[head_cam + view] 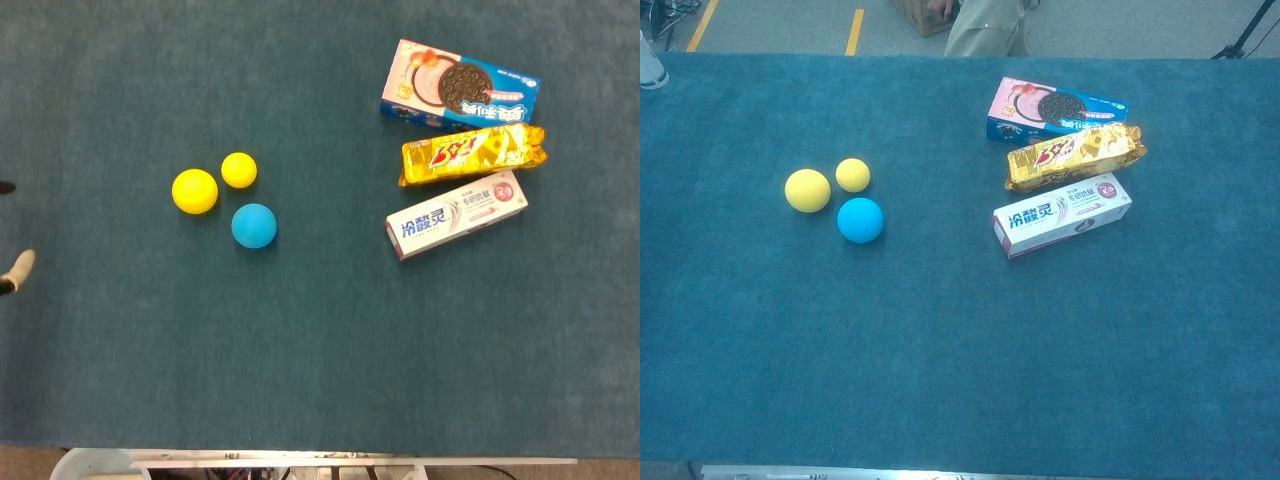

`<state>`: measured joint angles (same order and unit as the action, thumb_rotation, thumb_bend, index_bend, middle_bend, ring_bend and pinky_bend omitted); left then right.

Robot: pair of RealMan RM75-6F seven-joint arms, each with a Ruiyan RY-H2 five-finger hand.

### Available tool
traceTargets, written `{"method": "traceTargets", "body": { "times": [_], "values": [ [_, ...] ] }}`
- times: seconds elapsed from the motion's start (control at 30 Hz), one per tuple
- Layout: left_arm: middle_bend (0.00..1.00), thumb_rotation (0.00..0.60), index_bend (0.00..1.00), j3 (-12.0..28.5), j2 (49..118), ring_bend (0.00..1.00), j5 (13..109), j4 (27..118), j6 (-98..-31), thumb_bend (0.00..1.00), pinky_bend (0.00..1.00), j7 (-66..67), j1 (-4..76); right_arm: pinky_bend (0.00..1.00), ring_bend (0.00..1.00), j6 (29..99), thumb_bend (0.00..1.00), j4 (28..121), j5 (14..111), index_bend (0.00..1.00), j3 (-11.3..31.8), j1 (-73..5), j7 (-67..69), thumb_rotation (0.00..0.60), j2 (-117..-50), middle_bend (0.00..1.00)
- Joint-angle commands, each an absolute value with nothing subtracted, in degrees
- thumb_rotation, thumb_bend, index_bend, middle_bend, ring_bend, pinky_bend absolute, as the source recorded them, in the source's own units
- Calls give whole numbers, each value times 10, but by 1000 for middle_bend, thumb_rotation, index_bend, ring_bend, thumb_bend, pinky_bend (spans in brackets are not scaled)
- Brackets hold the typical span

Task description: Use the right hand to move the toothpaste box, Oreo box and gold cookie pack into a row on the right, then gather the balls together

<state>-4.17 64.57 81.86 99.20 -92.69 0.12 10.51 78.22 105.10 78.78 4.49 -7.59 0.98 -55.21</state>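
A dark teal cloth covers the worktop [320, 380], and beyond its far edge the chest view shows a grey floor with yellow tape lines and someone's legs [985, 25].

On the right the Oreo box [460, 88] lies farthest back, the gold cookie pack [472, 154] just in front of it, and the toothpaste box [457, 214] nearest, all three close-packed in a row. To the left, well apart from them, the large yellow ball [195, 190], the small yellow ball [239, 169] and the blue ball [254, 225] sit in a tight cluster, barely apart. The task looks essentially complete.

The left hand [15, 270] shows only as a pale fingertip and a dark tip at the head view's left edge, so I cannot tell how its fingers lie. The right hand is in neither view.

The main risk is the balls: being round, any brush from a passing arm or a tug on the cloth could send them rolling apart. The glossy cookie pack could also slide out of line if nudged.

The head view catches that sliver of the left hand, which the chest view misses; the chest view alone shows the room behind.
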Motion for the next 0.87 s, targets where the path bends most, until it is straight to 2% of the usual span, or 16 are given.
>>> {"method": "traceTargets", "body": {
  "times": [0.03,0.17,0.87],
  "values": [
    [230,600,275,-47,644,127,838,988,-934,206,133,22,94,532,350,784,273,1051,792,358,43,-74,12,600,-551,437],
    [229,600,275,-47,642,127,851,991,-934,206,133,58,87,532,350,788,272,1053,802,358,39,-70,14,600,-548,436],
    [224,600,275,-32,626,127,873,1011,-916,206,133,66,58,532,350,817,273,1069,835,358,31,-52,17,600,-532,437]
  ]
}}
